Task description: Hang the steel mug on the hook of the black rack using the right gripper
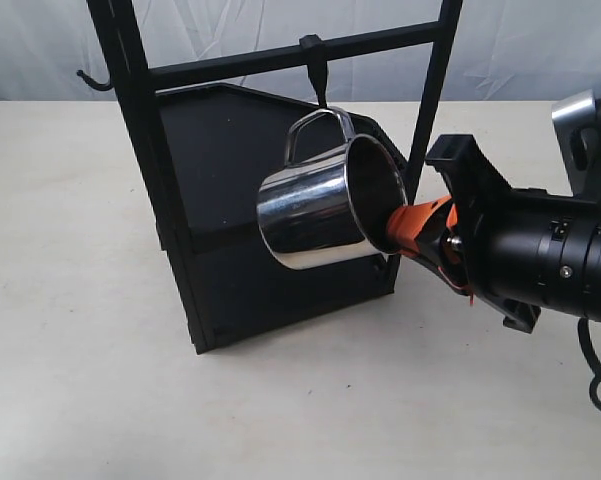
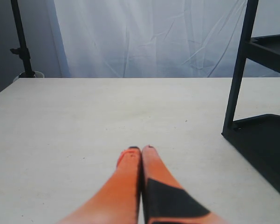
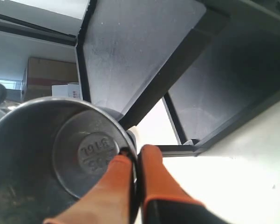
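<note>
Steel is gleaming at the centre of the exterior view, where the steel mug (image 1: 315,215) is hanging tipped on its side, mouth facing the right gripper (image 1: 412,228). Its looped handle (image 1: 315,128) is sitting at the lower end of the hook (image 1: 318,75), which is dropping from the thin crossbar (image 1: 280,58) of the black rack (image 1: 230,210). The mug's body is hanging in front of the rack's shelves, between the two front posts, close to the right post (image 1: 430,95).

The right gripper is pinching the mug's rim: in the right wrist view its orange fingers (image 3: 153,179) are pressing together with the thin steel wall (image 3: 133,154) between them, one finger inside the mug and one outside. The stamped bottom of the mug (image 3: 95,151) is showing past the inner finger.

The left gripper (image 2: 140,150) is hovering well above the pale table (image 2: 107,116), fingers pressed together with nothing between them. The rack's base corner and a slim post (image 2: 237,70) are standing off to one side of it, well apart.

Bare tabletop is stretching in front of the rack and below the right arm (image 1: 550,255), and to the left of the rack. A small curled hook (image 1: 92,80) is sticking out from the rack's left post.
</note>
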Robot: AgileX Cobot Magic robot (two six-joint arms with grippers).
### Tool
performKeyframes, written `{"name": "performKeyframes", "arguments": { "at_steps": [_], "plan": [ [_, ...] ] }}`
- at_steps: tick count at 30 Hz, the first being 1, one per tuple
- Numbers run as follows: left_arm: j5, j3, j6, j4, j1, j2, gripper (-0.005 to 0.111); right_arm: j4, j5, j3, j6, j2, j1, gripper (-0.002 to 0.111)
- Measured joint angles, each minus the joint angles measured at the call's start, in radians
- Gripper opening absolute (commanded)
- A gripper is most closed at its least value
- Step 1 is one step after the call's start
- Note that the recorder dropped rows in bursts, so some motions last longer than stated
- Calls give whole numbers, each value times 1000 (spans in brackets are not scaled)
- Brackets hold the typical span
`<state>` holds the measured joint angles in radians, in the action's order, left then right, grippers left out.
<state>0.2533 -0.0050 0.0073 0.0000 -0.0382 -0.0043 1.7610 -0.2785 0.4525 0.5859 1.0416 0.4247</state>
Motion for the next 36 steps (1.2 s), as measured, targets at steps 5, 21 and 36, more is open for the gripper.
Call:
{"name": "performKeyframes", "arguments": {
  "at_steps": [5,21,36],
  "plan": [
    [0,0,0,0,0,0,0,0,1,0,0,0,0,-1],
    [0,0,0,0,0,0,0,-2,2,0,-4,0,0,-1],
    [0,0,0,0,0,0,0,-2,2,0,-6,0,0,4]
  ]
}}
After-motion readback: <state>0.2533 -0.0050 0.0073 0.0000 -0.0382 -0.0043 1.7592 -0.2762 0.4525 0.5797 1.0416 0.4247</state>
